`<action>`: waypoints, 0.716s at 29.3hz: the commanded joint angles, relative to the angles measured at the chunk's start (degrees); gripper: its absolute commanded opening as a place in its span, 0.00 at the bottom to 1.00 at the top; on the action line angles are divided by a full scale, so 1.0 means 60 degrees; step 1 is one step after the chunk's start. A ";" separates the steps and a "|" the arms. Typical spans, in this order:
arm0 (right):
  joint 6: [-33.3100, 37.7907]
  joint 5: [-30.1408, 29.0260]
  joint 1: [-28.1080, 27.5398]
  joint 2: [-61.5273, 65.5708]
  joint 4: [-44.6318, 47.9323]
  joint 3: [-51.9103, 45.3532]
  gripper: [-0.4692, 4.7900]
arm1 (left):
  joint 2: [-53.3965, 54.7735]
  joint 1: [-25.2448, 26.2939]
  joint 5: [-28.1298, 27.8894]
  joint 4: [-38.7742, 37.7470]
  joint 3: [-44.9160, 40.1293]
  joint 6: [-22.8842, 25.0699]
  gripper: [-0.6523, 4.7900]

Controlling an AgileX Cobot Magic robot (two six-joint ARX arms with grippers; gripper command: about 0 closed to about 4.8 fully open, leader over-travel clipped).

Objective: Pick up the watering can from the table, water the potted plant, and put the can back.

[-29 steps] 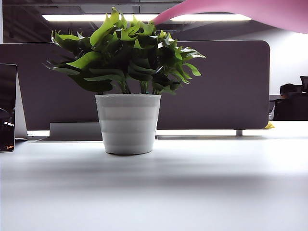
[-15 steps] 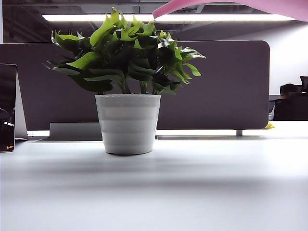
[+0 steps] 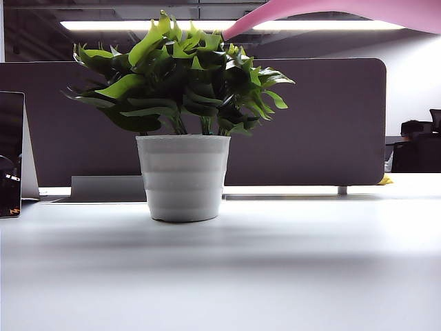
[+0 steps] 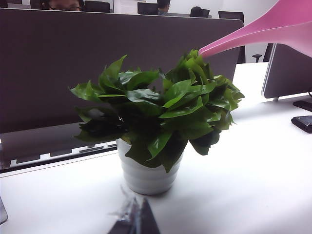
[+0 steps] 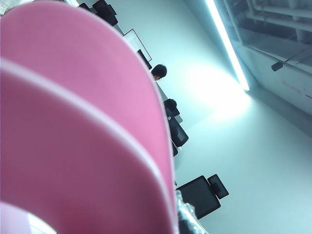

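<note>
Holding the watering can [image 3: 386, 10] aloft with the right gripper [image 5: 187, 219], above the potted plant [image 3: 182, 138] and off to its right in the exterior view. Gripping the pink body so closely that it is filling most of the right wrist view, with only a sliver of one taped finger showing beside it; hiding the actual contact between jaws and plastic. Angling the long tapering spout [image 4: 253, 31] down toward the plant, bringing its tip [image 3: 231, 31] just over the topmost leaves on the plant's right side, very near them, though telling touching from apart is not possible. Showing no water at the tip.

Leaving the potted plant standing upright on the white table [image 3: 275, 276], its white ribbed pot [image 3: 182, 178] sitting flat beneath the bright and dark green leaves.

Keeping the left gripper [image 4: 134, 222] raised in front of the plant, well clear of pot and leaves, looking toward it across bare tabletop. Showing just the dark, blurred fingertips at the frame edge, so telling whether parted or closed is not possible.

Backing the plant with a grey office partition [image 3: 331, 124], running behind it, and lighting it from a ceiling strip light [image 3: 138, 25] above and behind. Standing a dark screen [image 3: 10, 152] well to the plant's left in the exterior view.
</note>
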 commanded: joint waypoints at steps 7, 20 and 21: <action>-0.0186 -0.0004 0.0018 -0.0095 0.0681 0.0117 0.09 | 0.0015 -0.0007 0.0040 0.0095 0.0025 0.0004 0.11; -0.0557 -0.0248 0.0033 -0.0095 0.0962 0.0117 0.09 | 0.0015 -0.0007 0.0040 0.0095 0.0025 0.0007 0.11; -0.0645 -0.0248 0.0051 -0.0095 0.0962 0.0117 0.09 | 0.0015 -0.0007 0.0040 0.0095 0.0025 0.0007 0.11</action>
